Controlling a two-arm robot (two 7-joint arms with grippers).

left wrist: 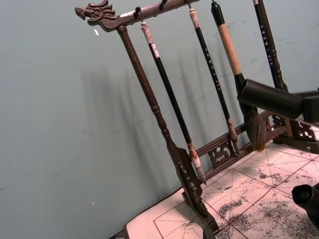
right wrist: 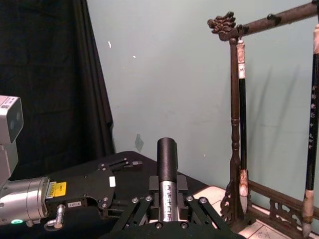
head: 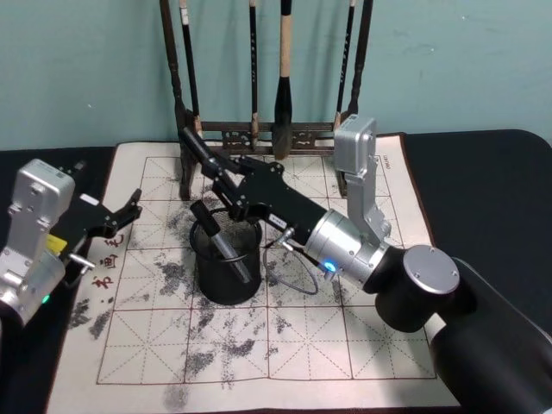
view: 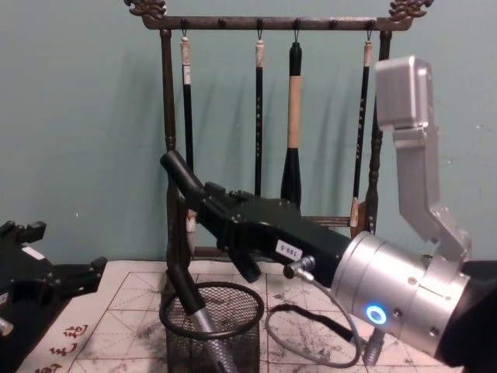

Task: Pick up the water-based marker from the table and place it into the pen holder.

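- The right gripper (right wrist: 167, 206) hung above and just behind the black wire-mesh cylindrical pen holder (head: 211, 280), its fingers clamped on the silver barrel of a black-capped water-based marker (view: 180, 172).
- That marker was tilted, with its cap pointing up and towards the dark wooden brush rack (head: 259, 134). Its black lower end stuck out below the fingers.
- A second, similar marker (head: 226, 250) leaned inside the pen holder, cap above the rim and silver end down in the mesh.
- The left gripper (head: 129, 216) was parked over the left edge of the ink-stained white gridded mat (head: 345, 345), with its fingers spread wide and holding nothing.
- Judged risk: the held marker was not squarely over the opening, so letting go here would probably drop it on the rim or behind the cup, and it could roll across the mat to the black counter (head: 483, 172).
- Lowering it at this slant could knock the leaning marker, or push the light mesh cup over.
- The raised cap was near the rack's post, so swinging the wrist upright could strike it.
- The grey cable loop (head: 293, 276) hanging beside the cup could catch its rim.
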